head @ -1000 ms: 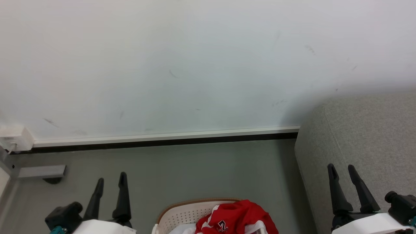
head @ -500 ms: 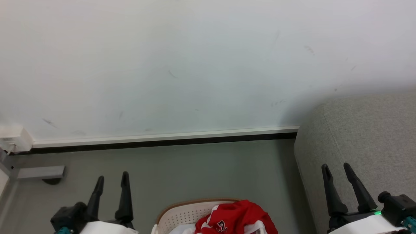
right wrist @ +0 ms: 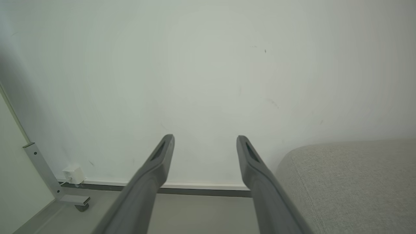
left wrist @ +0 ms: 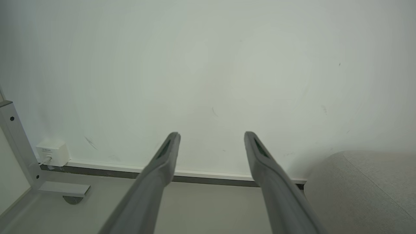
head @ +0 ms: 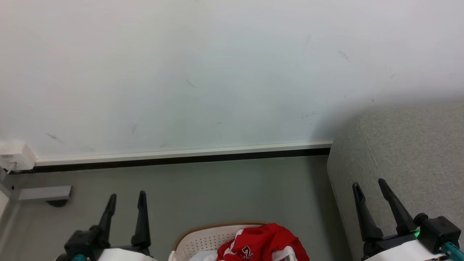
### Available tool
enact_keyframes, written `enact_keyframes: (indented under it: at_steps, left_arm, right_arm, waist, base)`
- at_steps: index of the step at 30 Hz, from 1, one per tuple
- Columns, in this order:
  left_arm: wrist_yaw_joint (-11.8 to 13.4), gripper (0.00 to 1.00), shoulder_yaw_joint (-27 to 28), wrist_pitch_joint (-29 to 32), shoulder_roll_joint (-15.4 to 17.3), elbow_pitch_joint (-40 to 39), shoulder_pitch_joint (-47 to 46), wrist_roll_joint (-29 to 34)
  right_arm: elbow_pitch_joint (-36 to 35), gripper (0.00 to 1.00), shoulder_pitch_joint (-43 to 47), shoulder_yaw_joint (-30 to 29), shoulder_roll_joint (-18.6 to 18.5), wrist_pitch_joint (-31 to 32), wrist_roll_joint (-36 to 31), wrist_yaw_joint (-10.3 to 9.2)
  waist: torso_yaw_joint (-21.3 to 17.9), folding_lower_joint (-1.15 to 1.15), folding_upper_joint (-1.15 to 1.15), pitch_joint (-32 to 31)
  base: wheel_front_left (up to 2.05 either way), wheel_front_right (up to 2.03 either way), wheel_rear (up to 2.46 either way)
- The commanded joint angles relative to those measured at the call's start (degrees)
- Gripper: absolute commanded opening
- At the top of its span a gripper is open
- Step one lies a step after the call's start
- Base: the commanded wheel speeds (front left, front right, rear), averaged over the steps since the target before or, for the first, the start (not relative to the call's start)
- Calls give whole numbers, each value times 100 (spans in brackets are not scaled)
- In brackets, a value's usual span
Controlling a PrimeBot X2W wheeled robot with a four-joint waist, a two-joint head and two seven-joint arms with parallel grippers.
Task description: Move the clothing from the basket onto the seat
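Both arms are held low and forward, their pale forearms cut off at the bottom of the head view. The left gripper (head: 127,194) points up toward the wall (head: 217,72), its two dark fingers spread wide with nothing between them, over the grey floor (head: 224,188) to the left of the basket (head: 201,239). The right gripper (head: 368,183) is also wide and empty, leaning slightly left in front of the seat (head: 409,152).

The clothing (head: 264,241) lies heaped in the basket: red fabric with white trim and a small number that is hard to read. Only the basket's far brown rim and perforated wall show; the rest is cut off below. A strip of floor separates it from the seat, which shows only its rounded grey arm and runs off the right edge. At far left a small white box (head: 14,154) sits on the skirting beside a grey metal foot (head: 43,193); its label is too small to read.
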Motion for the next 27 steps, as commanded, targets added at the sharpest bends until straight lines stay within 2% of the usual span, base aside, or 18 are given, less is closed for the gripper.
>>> enact_keyframes:
  at_steps: [1, 13, 27]
  left_arm:
    - [13, 100, -7, -45, 48, -35, 38, 120]
    - [25, 100, -30, -156, 52, -52, 52, 542]
    - [-21, 100, -10, -149, 51, -12, 5, 515]
  right_arm:
    - [-38, 100, -74, 12, -43, -50, -71, -11]
    - [-41, 100, -79, 114, -83, -162, -447, -12]
    - [-57, 100, -90, 128, -83, -147, -370, -12]
  waist:
    - [-1, 0, 0, -2]
    - [-11, 0, 0, -16]
    - [-7, 0, 0, 15]
  base:
    - [0, 0, 0]
    - [0, 0, 0]
    - [0, 0, 0]
